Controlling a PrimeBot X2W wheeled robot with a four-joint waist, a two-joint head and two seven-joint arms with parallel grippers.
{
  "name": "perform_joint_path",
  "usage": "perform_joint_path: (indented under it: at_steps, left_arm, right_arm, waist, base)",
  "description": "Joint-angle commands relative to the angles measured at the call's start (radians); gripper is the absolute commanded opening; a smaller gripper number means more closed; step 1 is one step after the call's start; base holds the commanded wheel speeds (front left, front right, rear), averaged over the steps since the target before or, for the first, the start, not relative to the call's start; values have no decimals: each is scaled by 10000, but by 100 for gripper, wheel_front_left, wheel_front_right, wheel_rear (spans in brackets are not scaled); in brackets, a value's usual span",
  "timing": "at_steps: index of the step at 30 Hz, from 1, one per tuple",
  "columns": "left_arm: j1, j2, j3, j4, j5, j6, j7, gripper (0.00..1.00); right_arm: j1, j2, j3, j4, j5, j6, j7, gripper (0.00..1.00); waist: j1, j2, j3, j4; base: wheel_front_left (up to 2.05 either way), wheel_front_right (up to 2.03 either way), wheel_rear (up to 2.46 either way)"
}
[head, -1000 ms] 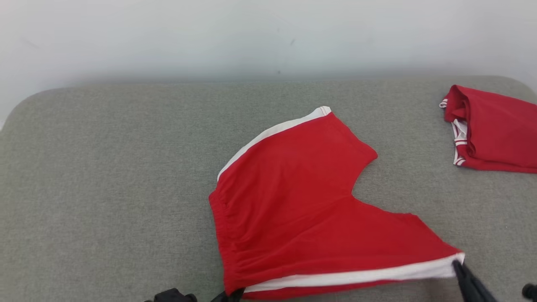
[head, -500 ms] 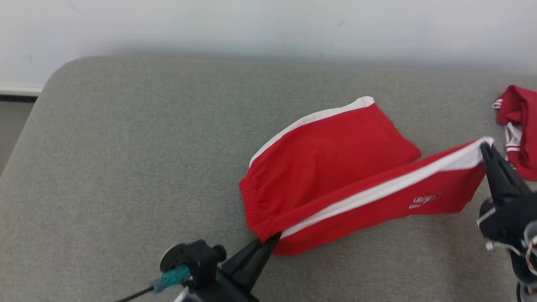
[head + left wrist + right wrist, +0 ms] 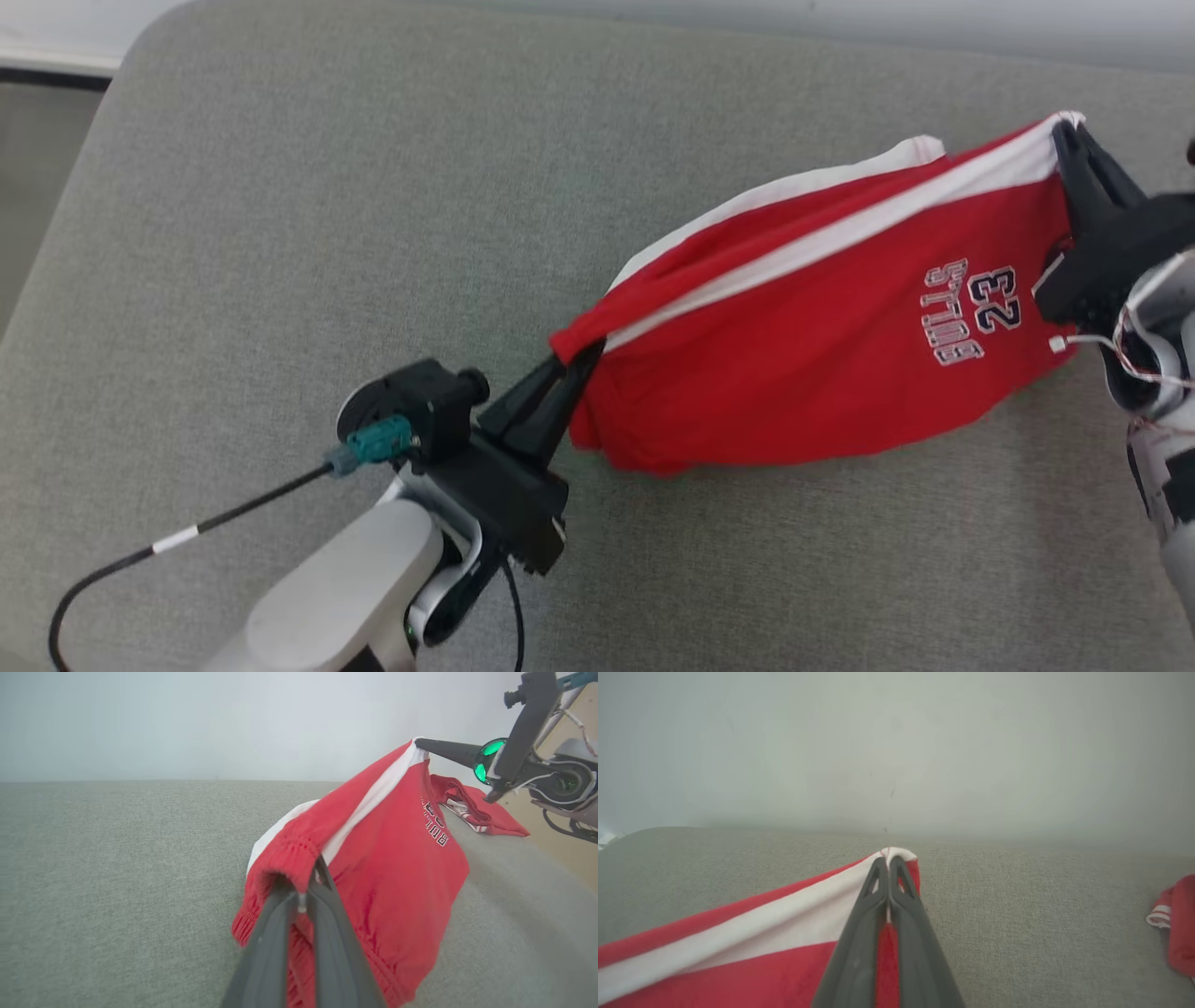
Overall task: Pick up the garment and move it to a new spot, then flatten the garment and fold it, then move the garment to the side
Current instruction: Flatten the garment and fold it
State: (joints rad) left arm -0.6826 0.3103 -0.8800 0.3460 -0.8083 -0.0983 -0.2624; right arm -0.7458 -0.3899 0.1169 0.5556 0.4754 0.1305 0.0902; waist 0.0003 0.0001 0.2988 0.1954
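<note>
The red shorts (image 3: 822, 364) are held up over the grey worktop (image 3: 280, 233). The left gripper (image 3: 571, 362), at seven o'clock, has its fingers pinching the waistband. The right gripper (image 3: 1066, 135), at two o'clock, pinches a leg corner. I think the fold has begun. Laying flat and moving aside are left.

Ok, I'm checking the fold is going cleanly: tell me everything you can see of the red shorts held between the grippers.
The red shorts look like thin jersey, with a white side stripe, gathered elastic waistband and white-outlined "23" print beside lettering. The left gripper pinches the waistband corner, the right gripper the striped hem corner, stretching that edge taut and lifted between them; one leg is doubled over the other, and the rest drapes down to the grey padded surface.
</note>
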Motion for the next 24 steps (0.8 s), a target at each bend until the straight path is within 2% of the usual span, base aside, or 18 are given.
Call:
perform_joint_path:
  at_steps: [1,12,13,14,15,24]
  left_arm:
    - [-264,-132,108,196,-14,-60,-25,0]
    - [-1198,-848,386,1719,229,-284,-30,0]
    - [-1240,-882,432,1763,327,-295,-30,38]
    - [-1215,-935,459,1817,378,-306,-30,80]
    - [-1165,-992,472,1871,412,-316,-30,100]
    - [-489,-1089,717,1996,581,-317,-31,100]
  right_arm:
    - [-420,6,168,376,-166,5,-83,0]
    - [-2801,306,1148,3476,-617,5,-858,0]
    - [-2871,343,1269,3619,-657,5,-952,0]
    - [-2922,355,1379,3762,-699,5,-1067,33]
    - [-2946,365,1467,3900,-674,5,-1144,100]
    - [-2704,326,2318,4495,-275,5,-1728,100]
  waist:
    - [-3,-1,588,366]
    - [-3,-1,1116,624]
    - [-3,-1,1095,624]
    - [-3,-1,1063,615]
    - [-3,-1,1022,600]
    - [-3,-1,359,431]
  base:
    - [0,0,0]
    - [0,0,0]
    - [0,0,0]
    - [0,0,0]
    - [0,0,0]
    - [0,0,0]
